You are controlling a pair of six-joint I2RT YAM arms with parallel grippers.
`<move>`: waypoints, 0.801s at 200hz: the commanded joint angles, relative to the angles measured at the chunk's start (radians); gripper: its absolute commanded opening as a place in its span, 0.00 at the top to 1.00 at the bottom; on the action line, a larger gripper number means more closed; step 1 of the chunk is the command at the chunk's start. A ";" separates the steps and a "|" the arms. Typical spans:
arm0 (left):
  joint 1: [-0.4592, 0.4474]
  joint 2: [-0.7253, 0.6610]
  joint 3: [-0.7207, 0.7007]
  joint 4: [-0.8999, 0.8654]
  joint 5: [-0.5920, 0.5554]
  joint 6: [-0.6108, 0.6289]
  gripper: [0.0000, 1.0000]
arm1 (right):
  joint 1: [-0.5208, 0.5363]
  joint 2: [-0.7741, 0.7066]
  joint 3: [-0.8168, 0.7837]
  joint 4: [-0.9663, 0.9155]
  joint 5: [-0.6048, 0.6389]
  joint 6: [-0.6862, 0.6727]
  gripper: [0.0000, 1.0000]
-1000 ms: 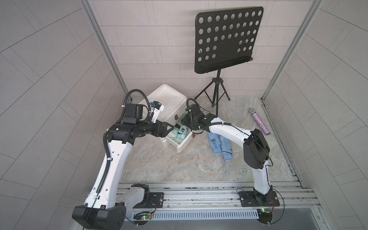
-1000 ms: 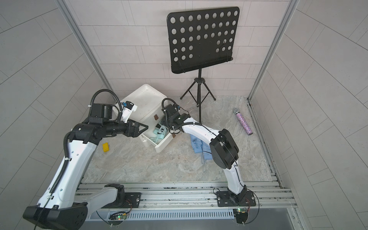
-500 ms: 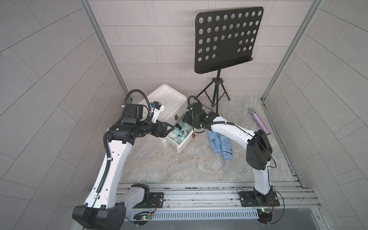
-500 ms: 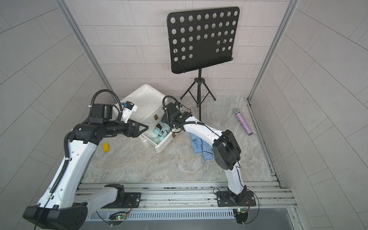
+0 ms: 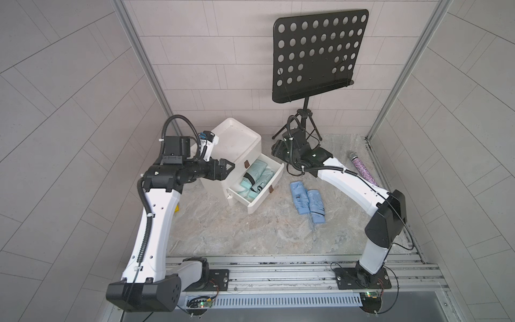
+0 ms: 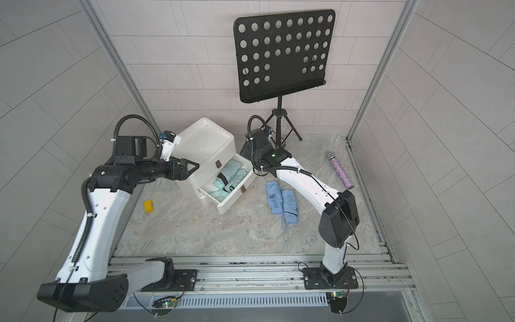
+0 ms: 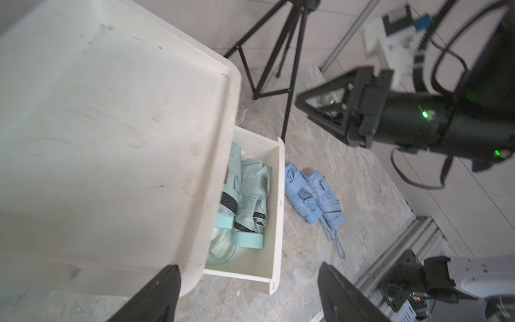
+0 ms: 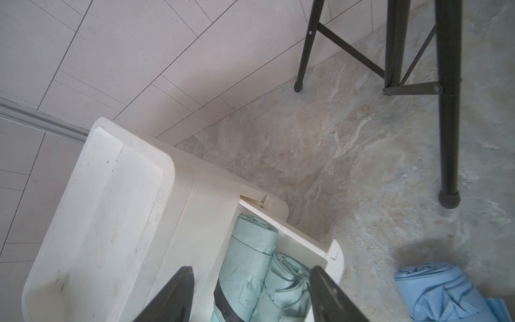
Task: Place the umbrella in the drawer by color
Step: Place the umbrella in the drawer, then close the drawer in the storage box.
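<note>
**Mint umbrellas in open drawer, blue pair on counter**

Two folded mint-green fabric umbrellas lie side by side in the pulled-out lower drawer of the white plastic cabinet. Two folded light-blue fabric umbrellas lie touching each other on the marble-pattern counter, near the drawer front. The right gripper hovers above the drawer's inner end, fingers spread, empty. The left gripper is at the cabinet's left edge, fingers wide, empty. A black perforated music stand is behind.
</note>
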 commanded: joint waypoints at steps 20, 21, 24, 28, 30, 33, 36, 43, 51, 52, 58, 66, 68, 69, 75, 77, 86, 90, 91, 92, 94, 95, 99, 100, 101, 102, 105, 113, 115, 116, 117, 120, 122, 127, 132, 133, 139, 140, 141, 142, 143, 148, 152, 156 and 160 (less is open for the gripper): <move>0.157 0.117 0.135 -0.012 0.046 -0.030 0.14 | 0.006 -0.113 -0.192 0.075 -0.070 -0.099 0.35; 0.160 0.121 0.138 -0.012 0.046 -0.031 0.14 | 0.007 -0.115 -0.196 0.075 -0.071 -0.100 0.35; 0.167 0.131 0.147 -0.011 0.046 -0.033 0.13 | 0.007 -0.123 -0.211 0.079 -0.075 -0.105 0.35; 0.178 0.144 0.159 -0.008 0.046 -0.034 0.13 | 0.009 -0.133 -0.230 0.087 -0.078 -0.113 0.35; 0.183 0.150 0.165 -0.006 0.045 -0.036 0.13 | 0.010 -0.138 -0.240 0.092 -0.081 -0.116 0.35; 0.190 0.160 0.174 -0.004 0.043 -0.037 0.13 | 0.011 -0.145 -0.255 0.099 -0.085 -0.122 0.35; 0.195 0.171 0.184 0.000 0.040 -0.037 0.12 | 0.013 -0.154 -0.270 0.106 -0.088 -0.127 0.35; 0.210 0.197 0.208 0.007 0.036 -0.038 0.12 | 0.017 -0.175 -0.304 0.117 -0.086 -0.137 0.34; 0.224 0.228 0.234 0.022 0.033 -0.042 0.10 | 0.022 -0.200 -0.343 0.135 -0.086 -0.149 0.33; 0.225 0.233 0.236 0.025 0.033 -0.043 0.10 | 0.022 -0.203 -0.348 0.137 -0.086 -0.150 0.33; 0.238 0.258 0.256 0.035 0.037 -0.046 0.09 | 0.024 -0.223 -0.374 0.153 -0.092 -0.162 0.32; 0.249 0.298 0.289 0.041 0.043 -0.045 0.09 | 0.028 -0.247 -0.404 0.157 -0.088 -0.173 0.31; 0.250 0.309 0.298 0.042 0.044 -0.045 0.08 | 0.029 -0.253 -0.411 0.157 -0.086 -0.177 0.31; 0.253 0.315 0.302 0.043 0.045 -0.045 0.08 | 0.030 -0.256 -0.415 0.157 -0.084 -0.178 0.31; 0.258 0.344 0.329 0.048 0.047 -0.044 0.08 | 0.033 -0.273 -0.434 0.158 -0.082 -0.188 0.30; 0.262 0.357 0.337 0.048 0.047 -0.043 0.08 | 0.034 -0.279 -0.440 0.158 -0.082 -0.191 0.30; 0.270 0.405 0.380 0.055 0.052 -0.043 0.08 | 0.037 -0.303 -0.464 0.160 -0.082 -0.203 0.30; 0.272 0.428 0.400 0.056 0.058 -0.037 0.07 | 0.039 -0.313 -0.474 0.160 -0.081 -0.208 0.30; 0.271 0.432 0.405 0.056 0.059 -0.036 0.07 | 0.040 -0.316 -0.477 0.160 -0.080 -0.209 0.30; 0.271 0.439 0.410 0.055 0.060 -0.034 0.07 | 0.041 -0.317 -0.480 0.160 -0.081 -0.210 0.30; 0.271 0.451 0.421 0.054 0.060 -0.031 0.07 | 0.041 -0.322 -0.484 0.161 -0.081 -0.212 0.30; 0.271 0.456 0.426 0.052 0.061 -0.029 0.07 | 0.042 -0.324 -0.486 0.161 -0.080 -0.214 0.30; 0.271 0.480 0.447 0.048 0.065 -0.023 0.07 | 0.045 -0.332 -0.496 0.162 -0.080 -0.218 0.29; 0.271 0.488 0.453 0.048 0.067 -0.022 0.07 | 0.045 -0.334 -0.499 0.163 -0.080 -0.219 0.29; 0.271 0.495 0.457 0.047 0.070 -0.020 0.07 | 0.046 -0.335 -0.501 0.164 -0.080 -0.221 0.29; 0.272 0.501 0.463 0.046 0.074 -0.016 0.07 | 0.046 -0.338 -0.503 0.164 -0.080 -0.221 0.29; 0.271 0.521 0.480 0.041 0.084 -0.008 0.06 | 0.047 -0.342 -0.512 0.167 -0.081 -0.223 0.29; 0.272 0.572 0.527 0.019 0.113 0.019 0.06 | 0.048 -0.354 -0.534 0.180 -0.089 -0.223 0.29; 0.271 0.583 0.541 0.013 0.119 0.025 0.06 | 0.049 -0.357 -0.540 0.184 -0.091 -0.222 0.29; 0.271 0.590 0.547 0.011 0.122 0.029 0.06 | 0.049 -0.358 -0.543 0.186 -0.093 -0.223 0.29; 0.271 0.597 0.552 0.009 0.126 0.031 0.06 | 0.049 -0.358 -0.545 0.188 -0.094 -0.223 0.29; 0.271 0.615 0.571 -0.001 0.129 0.040 0.06 | 0.049 -0.362 -0.554 0.194 -0.099 -0.223 0.29; 0.271 0.627 0.582 -0.005 0.131 0.046 0.06 | 0.049 -0.363 -0.559 0.196 -0.101 -0.221 0.29; 0.271 0.653 0.612 -0.021 0.132 0.061 0.06 | 0.049 -0.365 -0.569 0.201 -0.107 -0.220 0.29; 0.271 0.681 0.638 -0.033 0.134 0.075 0.06 | 0.049 -0.366 -0.581 0.205 -0.113 -0.217 0.29; 0.271 0.686 0.642 -0.035 0.136 0.076 0.06 | 0.049 -0.367 -0.582 0.206 -0.115 -0.217 0.29; 0.271 0.712 0.673 -0.052 0.146 0.098 0.06 | 0.049 -0.368 -0.597 0.218 -0.125 -0.213 0.29; 0.272 0.716 0.677 -0.054 0.147 0.102 0.06 | 0.050 -0.369 -0.600 0.221 -0.127 -0.212 0.29; 0.272 0.721 0.681 -0.056 0.149 0.105 0.06 | 0.050 -0.369 -0.603 0.223 -0.130 -0.213 0.29; 0.271 0.724 0.687 -0.058 0.151 0.110 0.06 | 0.050 -0.370 -0.605 0.225 -0.132 -0.211 0.29; 0.271 0.727 0.691 -0.062 0.153 0.114 0.06 | 0.050 -0.369 -0.608 0.228 -0.134 -0.211 0.29; 0.270 0.747 0.712 -0.075 0.164 0.131 0.06 | 0.052 -0.370 -0.622 0.240 -0.146 -0.207 0.29; 0.271 0.758 0.728 -0.084 0.175 0.146 0.05 | 0.054 -0.371 -0.634 0.250 -0.152 -0.205 0.29; 0.271 0.769 0.742 -0.095 0.185 0.163 0.05 | 0.057 -0.372 -0.645 0.259 -0.157 -0.203 0.30; 0.271 0.779 0.754 -0.105 0.198 0.179 0.05 | 0.059 -0.374 -0.658 0.267 -0.157 -0.202 0.30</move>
